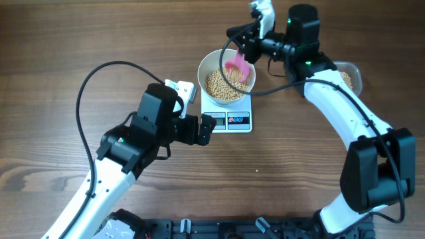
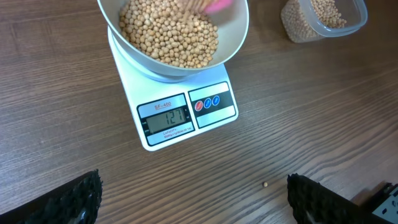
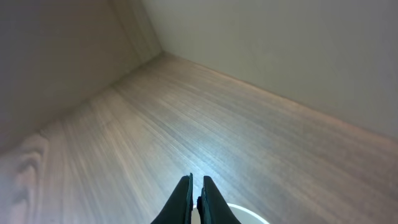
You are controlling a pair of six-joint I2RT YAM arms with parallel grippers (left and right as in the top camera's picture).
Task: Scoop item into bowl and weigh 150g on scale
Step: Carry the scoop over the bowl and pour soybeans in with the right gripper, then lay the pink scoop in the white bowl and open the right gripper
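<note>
Dumping too many soybeans (image 1: 222,86) from the pink scoop (image 1: 238,66) clamped in the right gripper (image 1: 254,41) into the white bowl (image 1: 204,66) on the mid-desk scale (image 1: 238,126) could overshoot; the left gripper (image 1: 203,128) gapes empty.

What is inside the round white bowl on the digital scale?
Many small round tan beans lie in the round white bowl, with a small pink scoop over them. The bowl's bottom is hidden under the beans.

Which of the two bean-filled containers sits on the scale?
The round white deep bowl, resting on the flat white digital scale; the clear plastic tub stands apart, off the scale.
</note>
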